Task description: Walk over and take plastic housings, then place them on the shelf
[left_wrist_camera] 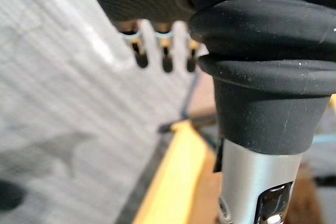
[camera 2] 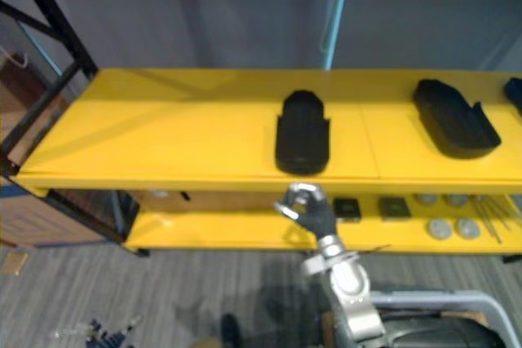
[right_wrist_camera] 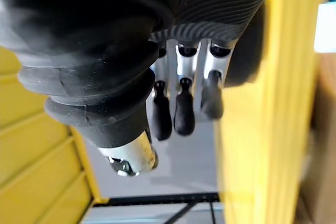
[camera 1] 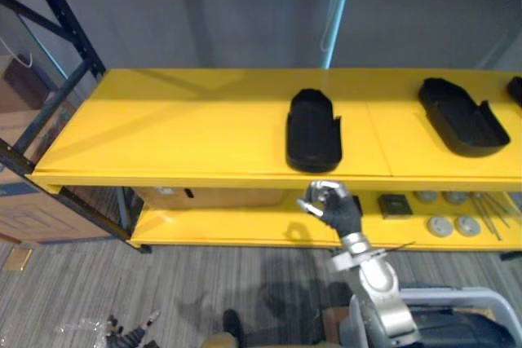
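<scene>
Two-tier yellow shelf [camera 1: 204, 128] against grey wall [camera 1: 204, 6], grey striped floor [camera 1: 163, 283] below. Black shell-like housing [camera 1: 313, 129] on top tier, mid-shelf by front edge; second housing [camera 1: 461, 116] toward shelf's right end, angled. Right hand [camera 1: 333, 204] just below shelf's front edge, fingers loosely bent, empty. Left hand [left_wrist_camera: 165, 59] fingers straight, empty.

Blk housings [camera 1: 313, 129] flat on yel. shelf [camera 1: 163, 132]

Black plastic housings [camera 1: 313, 129] on a yellow shelf [camera 1: 179, 128] (grey striped floor [camera 1: 81, 283] below).
</scene>
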Motion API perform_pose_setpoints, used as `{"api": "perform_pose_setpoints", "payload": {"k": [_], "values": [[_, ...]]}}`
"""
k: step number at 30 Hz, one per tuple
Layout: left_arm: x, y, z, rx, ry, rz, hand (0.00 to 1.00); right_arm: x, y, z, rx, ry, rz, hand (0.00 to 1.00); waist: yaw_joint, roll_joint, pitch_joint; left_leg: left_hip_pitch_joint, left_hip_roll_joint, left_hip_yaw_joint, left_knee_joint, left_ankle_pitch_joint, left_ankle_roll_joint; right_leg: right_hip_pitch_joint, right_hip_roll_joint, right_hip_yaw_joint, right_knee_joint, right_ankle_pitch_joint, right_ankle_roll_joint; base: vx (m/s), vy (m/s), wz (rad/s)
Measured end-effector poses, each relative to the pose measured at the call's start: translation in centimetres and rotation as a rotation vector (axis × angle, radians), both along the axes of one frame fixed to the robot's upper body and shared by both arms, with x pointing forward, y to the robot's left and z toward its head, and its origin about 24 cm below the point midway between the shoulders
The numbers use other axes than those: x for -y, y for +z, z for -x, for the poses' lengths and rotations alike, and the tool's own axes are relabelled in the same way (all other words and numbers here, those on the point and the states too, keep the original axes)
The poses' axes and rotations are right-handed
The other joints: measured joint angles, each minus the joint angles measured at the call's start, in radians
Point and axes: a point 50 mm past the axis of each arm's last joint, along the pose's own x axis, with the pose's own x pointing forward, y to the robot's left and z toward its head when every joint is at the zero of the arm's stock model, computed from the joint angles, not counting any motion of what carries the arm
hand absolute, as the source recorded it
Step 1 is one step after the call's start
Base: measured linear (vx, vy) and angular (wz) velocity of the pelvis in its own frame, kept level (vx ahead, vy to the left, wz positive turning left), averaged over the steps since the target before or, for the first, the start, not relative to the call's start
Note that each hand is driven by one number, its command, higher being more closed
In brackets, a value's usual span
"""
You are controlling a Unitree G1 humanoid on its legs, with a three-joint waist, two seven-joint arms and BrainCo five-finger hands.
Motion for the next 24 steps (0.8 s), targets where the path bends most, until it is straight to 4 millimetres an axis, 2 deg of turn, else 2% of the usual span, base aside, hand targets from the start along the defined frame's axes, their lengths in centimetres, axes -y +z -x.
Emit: {"api": "perform_pose_setpoints", "payload": {"k": [6, 9, 18, 24], "values": [[1.5, -1.2, 0.8, -0.06, -0.029, 0.075, 0.0, -1.0, -2.6, 0.2, -0.11, -0.042, 0.055, 1.0, 0.007, -0.008, 0.011, -0.005, -0.012, -0.002, 0.0, -0.003, 0.003, -0.001, -0.012, 0.0, 0.003, -0.006, 0.003, 0.04, 0.009, 0.02], [1.5, -1.2, 0.3, -0.041, -0.025, 0.088, 0.0, -1.1, -2.8, -0.3, -0.113, -0.074, 0.071, 1.0, 0.008, -0.014, 0.021, -0.008, -0.018, -0.008, 0.0, 0.002, 0.006, 0.001, -0.016, -0.007, 0.008, 0.0, 0.01, 0.1, 0.001, 0.07], [2.2, -1.6, 0.4, -0.068, -0.06, 0.11, 0.0, -1.5, -1.0, -2.8, -0.028, -0.12, 0.103, 1.0, 0.011, -0.009, 0.033, 0.01, -0.022, -0.038, 0.0, 0.002, 0.005, 0.037, -0.014, -0.015, 0.005, -0.019, 0.002, 0.05, -0.023, 0.09], [2.8, -1.7, 0.1, -0.068, -0.103, 0.127, 0.0, -0.5, -0.9, -3.6, -0.032, -0.2, 0.103, 1.0, 0.011, 0.008, 0.057, 0.026, -0.02, -0.05, 0.0, 0.003, 0.0, 0.048, -0.013, -0.019, 0.02, -0.036, 0.006, -0.04, -0.009, 0.03]]}}
